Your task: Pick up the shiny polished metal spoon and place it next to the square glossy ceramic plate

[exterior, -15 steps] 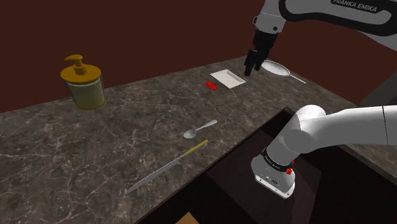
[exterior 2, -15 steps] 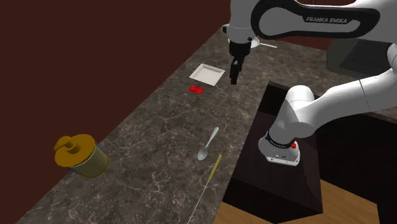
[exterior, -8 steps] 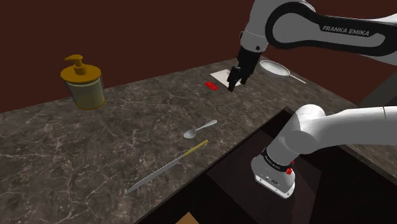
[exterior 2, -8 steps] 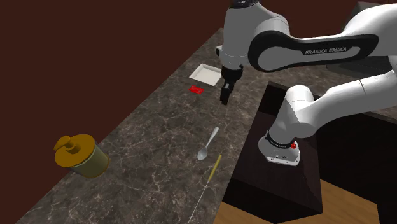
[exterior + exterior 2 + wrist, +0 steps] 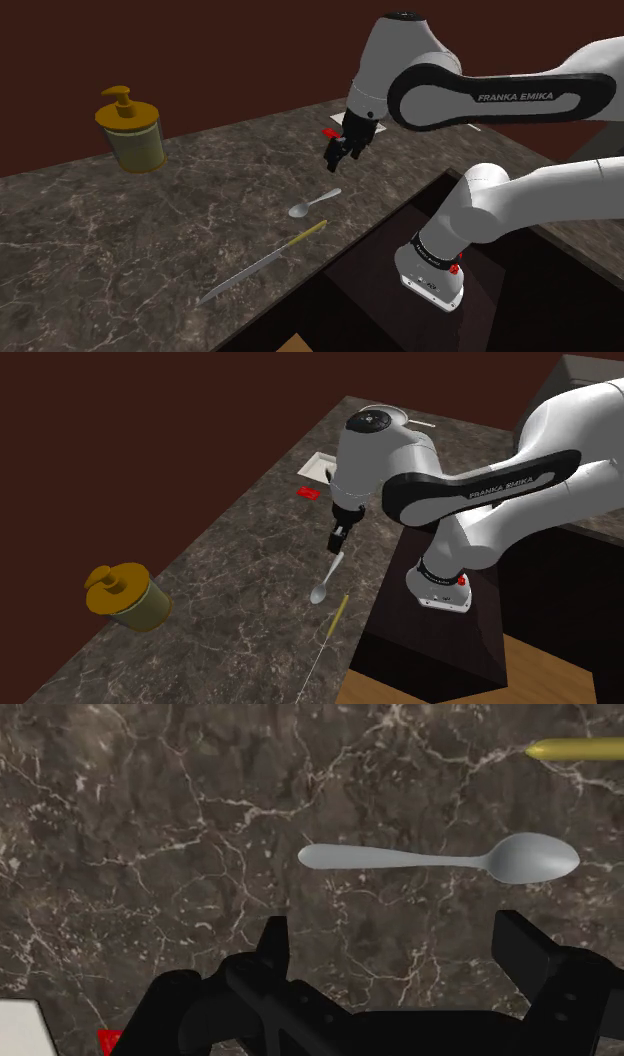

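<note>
While the spoon [image 5: 430, 858] lies untouched on the counter [image 5: 150, 824], the gripper [image 5: 398, 954] hovers above, fingers [image 5: 525, 949] spread wide — seemingly the approach step; next it must descend.

A dark stone surface [image 5: 120, 250], veined with pale lines, is shown running diagonally from lower left to upper right of the shoulder view. A plain reddish-brown wall [image 5: 220, 50] is seen behind it. Wood-toned floor [image 5: 540, 672] is seen at the second exterior view's lower right.
</note>
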Controlling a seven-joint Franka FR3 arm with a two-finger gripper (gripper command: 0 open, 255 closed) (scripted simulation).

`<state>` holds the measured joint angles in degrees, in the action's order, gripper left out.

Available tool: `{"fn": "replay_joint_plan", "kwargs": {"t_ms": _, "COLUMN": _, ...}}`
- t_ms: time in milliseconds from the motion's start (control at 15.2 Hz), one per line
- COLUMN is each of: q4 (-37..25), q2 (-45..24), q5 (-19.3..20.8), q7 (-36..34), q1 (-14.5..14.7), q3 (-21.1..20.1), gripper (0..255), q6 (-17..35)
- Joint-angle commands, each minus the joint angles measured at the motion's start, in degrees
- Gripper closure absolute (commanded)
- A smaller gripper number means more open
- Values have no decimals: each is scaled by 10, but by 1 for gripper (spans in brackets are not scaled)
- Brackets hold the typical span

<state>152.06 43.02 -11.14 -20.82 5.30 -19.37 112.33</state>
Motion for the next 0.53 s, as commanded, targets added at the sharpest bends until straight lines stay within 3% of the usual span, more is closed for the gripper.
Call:
{"fn": "replay_joint_plan", "kwargs": {"t_ms": 0, "q4": 3, "q2": -24, "q5": -12, "q7": -34, "q1": 5, "q3": -34, "gripper": 0, "q6": 40}}
{"fn": "replay_joint_plan", "kwargs": {"t_ms": 462, "q4": -17, "q2": -146, "q5": -8, "q7": -161, "q1": -15, "q3": -159, "gripper": 0, "q6": 179}}
